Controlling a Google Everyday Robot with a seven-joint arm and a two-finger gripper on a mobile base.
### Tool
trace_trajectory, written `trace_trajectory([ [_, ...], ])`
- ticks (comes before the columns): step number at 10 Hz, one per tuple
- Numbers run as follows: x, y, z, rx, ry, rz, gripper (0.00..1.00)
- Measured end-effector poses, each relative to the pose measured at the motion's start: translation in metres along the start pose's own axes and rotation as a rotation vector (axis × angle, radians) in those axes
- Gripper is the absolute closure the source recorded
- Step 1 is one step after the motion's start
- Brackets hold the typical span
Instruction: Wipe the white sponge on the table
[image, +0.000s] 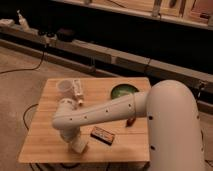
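Observation:
The light wooden table (45, 145) fills the middle of the camera view. My white arm reaches across it from the right, and its end bends down near the front left. There my gripper (74, 141) is shut on the white sponge (80, 146), a small cream block pressed against the tabletop close to the front edge. The wrist hides most of the fingers.
A dark brown-red packet (102, 134) lies just right of the sponge. At the back stand a white cup (65, 87), a white tube (78, 88) and a green bowl (123, 91). A small reddish thing (130, 122) lies beside the arm. Cables run over the floor to the left.

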Motion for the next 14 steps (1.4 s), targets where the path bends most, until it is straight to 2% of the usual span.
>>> trace_trajectory([
  [1, 0.014, -0.029, -0.001, 0.021, 0.019, -0.058, 0.69],
  [2, 0.025, -0.041, -0.002, 0.025, 0.035, -0.084, 0.69],
  [3, 0.056, -0.06, -0.002, 0.028, 0.076, -0.14, 0.69],
  [4, 0.09, -0.067, -0.001, 0.018, 0.117, -0.182, 0.69],
  [6, 0.139, -0.047, 0.01, -0.019, 0.161, -0.204, 0.69],
  [8, 0.162, -0.003, 0.022, -0.049, 0.17, -0.158, 0.69],
  [10, 0.155, 0.047, 0.025, -0.071, 0.167, -0.062, 0.69],
  [11, 0.137, 0.072, 0.025, -0.089, 0.151, 0.002, 0.69],
  [12, 0.124, 0.082, 0.024, -0.101, 0.14, 0.03, 0.69],
  [13, 0.089, 0.099, 0.022, -0.125, 0.107, 0.087, 0.69],
  [14, 0.061, 0.097, 0.02, -0.133, 0.077, 0.103, 0.69],
])
